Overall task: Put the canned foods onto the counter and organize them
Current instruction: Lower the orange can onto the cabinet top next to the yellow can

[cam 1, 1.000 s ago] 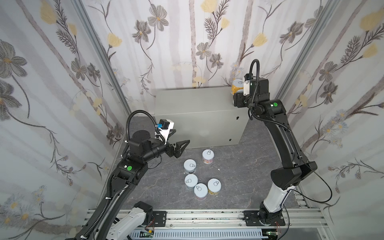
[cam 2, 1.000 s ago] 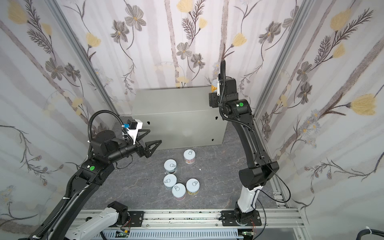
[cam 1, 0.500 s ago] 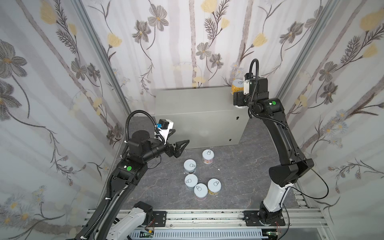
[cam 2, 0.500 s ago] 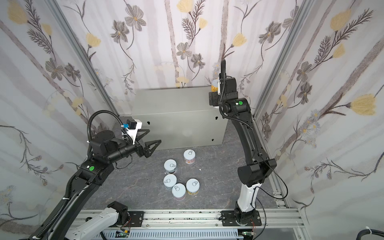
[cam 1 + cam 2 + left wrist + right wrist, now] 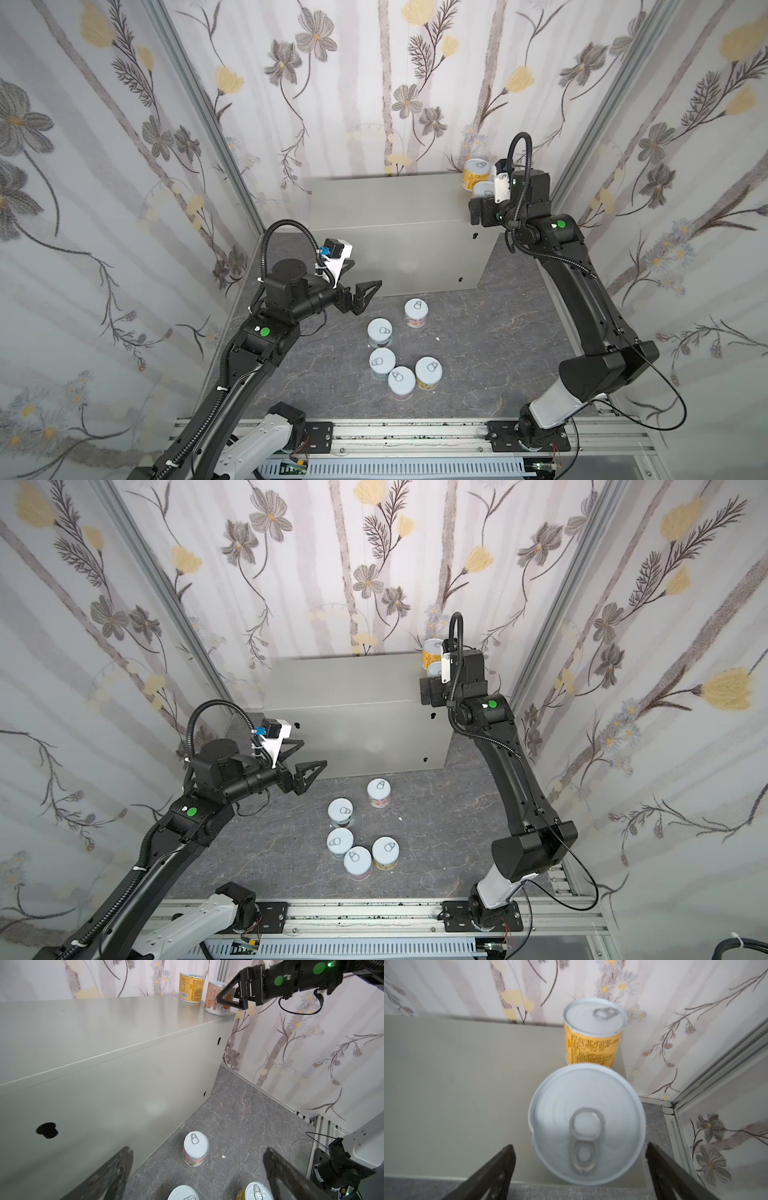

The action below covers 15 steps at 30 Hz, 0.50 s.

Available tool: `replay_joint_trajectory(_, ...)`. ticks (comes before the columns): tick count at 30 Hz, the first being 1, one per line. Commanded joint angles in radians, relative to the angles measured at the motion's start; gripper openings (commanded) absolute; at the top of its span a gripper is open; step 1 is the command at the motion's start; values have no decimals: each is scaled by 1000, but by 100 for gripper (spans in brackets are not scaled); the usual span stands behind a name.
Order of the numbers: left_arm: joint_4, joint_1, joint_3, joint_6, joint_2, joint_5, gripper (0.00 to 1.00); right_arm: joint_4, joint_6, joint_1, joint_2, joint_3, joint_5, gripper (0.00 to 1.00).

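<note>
The counter carries two canned foods at its far right corner: a yellow can by the wall and an orange-label can just in front of it. My right gripper stands open astride the orange-label can, with gaps on both sides. Several more cans stand upright on the dark floor, among them a pink one. My left gripper hovers open and empty in front of the counter, above the floor cans.
The floor cans cluster in the middle of the marbled floor: one near the pink can, three close together nearer the rail. Flowered walls close in on three sides. A metal rail runs along the front.
My right gripper has opened wide and let go of the orange-label can, which now stands on the counter. The left arm has barely moved.
</note>
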Motion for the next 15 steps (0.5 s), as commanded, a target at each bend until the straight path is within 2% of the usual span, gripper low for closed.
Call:
replay_joint_trajectory(1,9,-39,-2,61,-5,-99,100,217,-32,-1,-79,-134,-34,99)
replay_joint_trajectory(9,-39,-52,-18,59,-57,-163,100,489,-62,-3,-216,-421,-39,99)
replay_joint_trajectory(15,-98,-53,-28,47,-109,-202,100,578,-74,-11,-208,-465,-64,96)
